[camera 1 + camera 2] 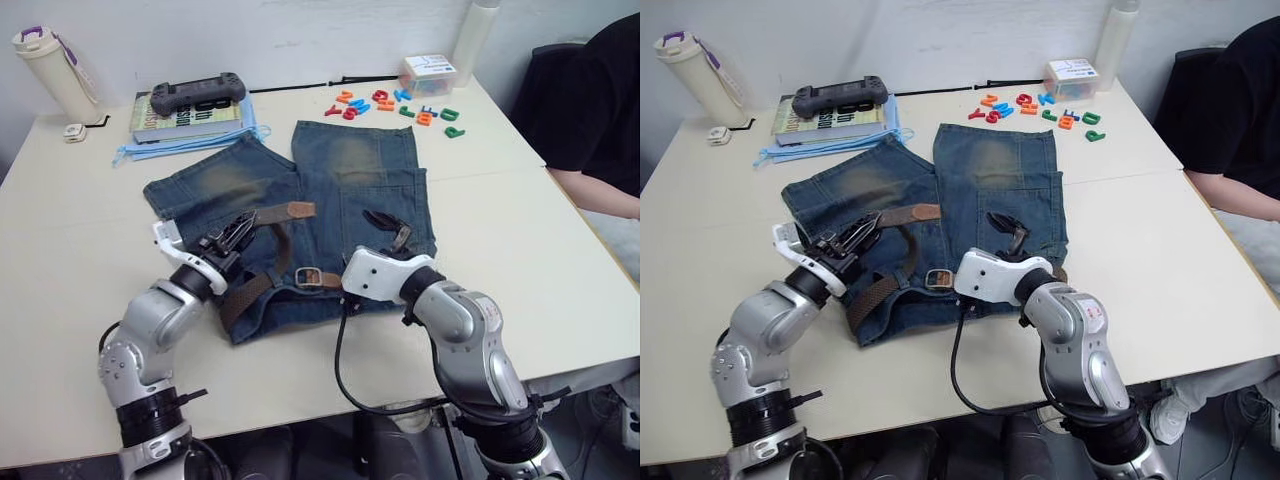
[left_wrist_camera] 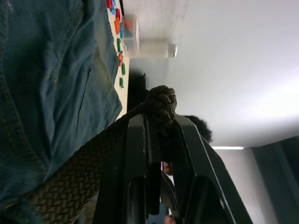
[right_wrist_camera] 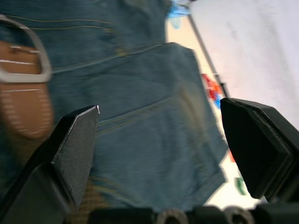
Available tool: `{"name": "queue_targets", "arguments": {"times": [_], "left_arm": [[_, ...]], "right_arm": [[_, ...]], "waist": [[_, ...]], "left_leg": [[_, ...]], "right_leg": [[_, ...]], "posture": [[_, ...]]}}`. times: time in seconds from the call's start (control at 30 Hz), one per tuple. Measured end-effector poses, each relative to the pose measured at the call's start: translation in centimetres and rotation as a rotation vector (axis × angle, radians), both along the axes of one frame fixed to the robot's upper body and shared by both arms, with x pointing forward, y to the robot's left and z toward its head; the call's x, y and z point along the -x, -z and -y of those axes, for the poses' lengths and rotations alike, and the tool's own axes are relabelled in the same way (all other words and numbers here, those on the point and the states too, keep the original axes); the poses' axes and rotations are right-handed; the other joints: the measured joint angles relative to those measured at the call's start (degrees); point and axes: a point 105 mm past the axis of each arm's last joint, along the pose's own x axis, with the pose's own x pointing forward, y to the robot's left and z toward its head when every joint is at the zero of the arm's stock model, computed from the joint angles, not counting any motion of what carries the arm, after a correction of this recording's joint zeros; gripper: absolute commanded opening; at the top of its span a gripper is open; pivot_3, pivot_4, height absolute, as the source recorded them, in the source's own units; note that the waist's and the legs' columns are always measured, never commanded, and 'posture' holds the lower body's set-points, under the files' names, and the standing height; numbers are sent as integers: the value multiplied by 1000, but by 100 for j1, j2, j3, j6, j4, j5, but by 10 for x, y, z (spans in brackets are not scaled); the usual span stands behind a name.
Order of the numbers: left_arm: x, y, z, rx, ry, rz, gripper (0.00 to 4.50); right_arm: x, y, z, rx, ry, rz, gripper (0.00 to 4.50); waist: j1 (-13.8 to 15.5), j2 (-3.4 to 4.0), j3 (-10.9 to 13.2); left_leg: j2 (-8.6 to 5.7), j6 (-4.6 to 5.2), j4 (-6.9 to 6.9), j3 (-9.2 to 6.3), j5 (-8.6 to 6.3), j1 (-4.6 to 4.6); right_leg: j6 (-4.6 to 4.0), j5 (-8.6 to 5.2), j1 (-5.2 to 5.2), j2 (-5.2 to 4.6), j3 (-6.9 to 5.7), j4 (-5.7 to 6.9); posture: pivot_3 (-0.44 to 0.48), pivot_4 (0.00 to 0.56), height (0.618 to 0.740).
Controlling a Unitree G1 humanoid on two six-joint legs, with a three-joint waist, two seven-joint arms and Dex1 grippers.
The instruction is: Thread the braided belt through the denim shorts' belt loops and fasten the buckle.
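White counter [image 1: 520,250] under both arms, with the denim shorts [image 1: 350,190] spread flat just ahead of my hands. My left hand [image 1: 232,237] is clamped on the braided belt [image 1: 262,283] — the wrist view shows the weave pinched between the fingers. From that grip the strap loops toward my right hand [image 1: 385,227], its long run lying along the waistband. The buckle [image 1: 308,277] sits between my two hands, nearer the right, whose fingers stand apart and empty, angled low over the denim.
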Motion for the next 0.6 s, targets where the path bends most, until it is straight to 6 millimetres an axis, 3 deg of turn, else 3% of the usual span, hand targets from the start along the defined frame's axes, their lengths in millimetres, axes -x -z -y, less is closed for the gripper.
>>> {"name": "queue_targets", "arguments": {"times": [0.1, 0.27, 0.6], "left_arm": [[3, 14, -12, -26, -11, -40, 498], [3, 13, -15, -26, -14, -29, 498], [6, 16, -20, -17, -32, -29, 498]], "right_arm": [[13, 18, -17, -5, -96, -99, 4446], [13, 29, -33, 8, -151, -124, 4446], [3, 42, -36, 69, -101, -93, 4446]], "waist": [[-11, -1, 0], [-7, -4, -2], [-13, -6, -4]], "left_leg": [[2, -2, 3, -2, -1, 0], [0, -3, 8, -4, -1, 0], [1, -4, 9, -3, -1, 0]], "right_leg": [[-2, -1, -1, -2, -2, 1], [-4, 0, 2, -4, -3, 3], [-5, 0, 1, -4, -3, 6]], "posture": [[0, 150, 738], [0, 150, 738], [0, 150, 738]]}}
